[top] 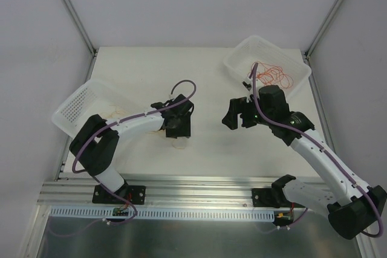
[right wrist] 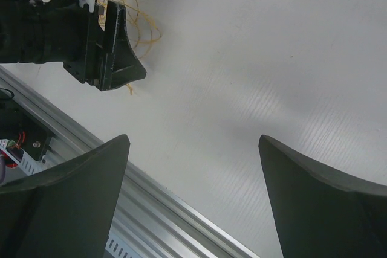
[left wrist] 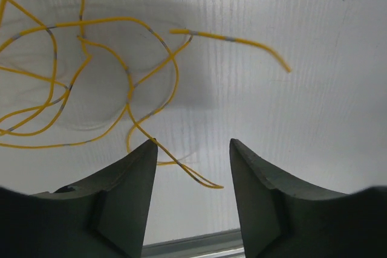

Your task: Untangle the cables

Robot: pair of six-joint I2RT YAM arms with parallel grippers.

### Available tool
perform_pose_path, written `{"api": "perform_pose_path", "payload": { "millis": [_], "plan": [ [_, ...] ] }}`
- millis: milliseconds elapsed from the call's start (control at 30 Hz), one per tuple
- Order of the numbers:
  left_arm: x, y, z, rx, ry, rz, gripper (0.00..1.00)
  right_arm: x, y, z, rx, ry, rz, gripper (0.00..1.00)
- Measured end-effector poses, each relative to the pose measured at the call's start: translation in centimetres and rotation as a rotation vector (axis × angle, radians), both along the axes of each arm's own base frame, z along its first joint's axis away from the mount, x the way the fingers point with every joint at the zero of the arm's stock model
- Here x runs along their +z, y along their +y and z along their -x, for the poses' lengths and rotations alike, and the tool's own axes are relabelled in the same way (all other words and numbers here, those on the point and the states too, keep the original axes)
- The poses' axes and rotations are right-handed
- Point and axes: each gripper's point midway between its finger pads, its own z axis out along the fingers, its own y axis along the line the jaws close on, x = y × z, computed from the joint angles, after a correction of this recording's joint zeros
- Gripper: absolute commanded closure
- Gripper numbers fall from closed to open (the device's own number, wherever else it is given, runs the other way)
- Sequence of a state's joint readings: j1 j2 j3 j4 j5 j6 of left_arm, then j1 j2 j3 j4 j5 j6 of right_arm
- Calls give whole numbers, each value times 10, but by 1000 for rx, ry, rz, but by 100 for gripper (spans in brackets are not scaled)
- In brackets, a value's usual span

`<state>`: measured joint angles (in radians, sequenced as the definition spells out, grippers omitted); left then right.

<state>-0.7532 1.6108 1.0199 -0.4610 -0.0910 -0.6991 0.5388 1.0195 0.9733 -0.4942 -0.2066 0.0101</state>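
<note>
My left claw (left wrist: 192, 144) is hanging with its fingers apart right over the yellow cables (left wrist: 78, 70). One strand is looping in between the tips, and I'm not gripping anything. My right claw (right wrist: 193, 140) is sitting wide apart over bare tabletop (right wrist: 254, 58), holding nothing. The red-orange cables (top: 275, 77) are lying in the basket (top: 237, 57) at the far right corner.

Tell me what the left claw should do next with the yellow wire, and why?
Probably ease the left gripper straight down and close on the yellow cable. Its jaws stand open, and one low bend of the cable sits right between the fingers, over the table. The rest is tangled in loops up and to the left in the wrist view.
</note>
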Motion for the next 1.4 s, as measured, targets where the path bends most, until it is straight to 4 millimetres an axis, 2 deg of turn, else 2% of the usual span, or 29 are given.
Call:
{"api": "perform_pose_path", "payload": {
  "millis": [33, 100, 133, 267, 333, 433, 500, 600, 633, 767, 900, 1033, 1267, 1400],
  "plan": [
    [-4, 0, 1, 2, 7, -4, 61, 0, 0, 0, -1, -1, 0, 7],
    [-11, 0, 2, 8, 23, -12, 71, 0, -1, 0, -5, -4, 2, 8],
    [-14, 1, 4, 7, 30, -19, 80, 0, -2, 0, -8, -5, 3, 7],
    [-21, -6, 9, -33, 46, -34, 100, 0, -4, -1, -18, -9, 9, 8],
    [-22, -17, 10, -88, 46, -42, 100, 0, -6, -3, -33, -16, 19, 8],
    [-9, -55, 9, -230, 14, -14, 100, 2, -14, -7, -74, -42, 40, 7],
    [7, -94, 13, -354, -23, 41, 100, 6, -24, -11, -118, -78, 67, 7],
    [45, -156, 30, -581, -114, 139, 100, 16, -45, -16, -203, -142, 112, 6],
    [56, -169, 39, -625, -133, 153, 100, 21, -53, -15, -226, -157, 130, 6],
    [81, -191, 51, -769, -196, 204, 100, 58, -95, -12, -393, -279, 165, 5],
    [96, -195, 61, -859, -250, 219, 100, 85, -122, -10, -524, -375, 155, 4],
    [112, -189, 63, -872, -286, 242, 100, 95, -128, -9, -551, -402, 142, 4],
    [120, -144, 26, -715, -304, 230, 100, 92, -128, -14, -600, -373, 123, 5],
    [126, -117, 9, -617, -310, 233, 100, 82, -117, -21, -579, -321, 110, 6]
  ]
}}
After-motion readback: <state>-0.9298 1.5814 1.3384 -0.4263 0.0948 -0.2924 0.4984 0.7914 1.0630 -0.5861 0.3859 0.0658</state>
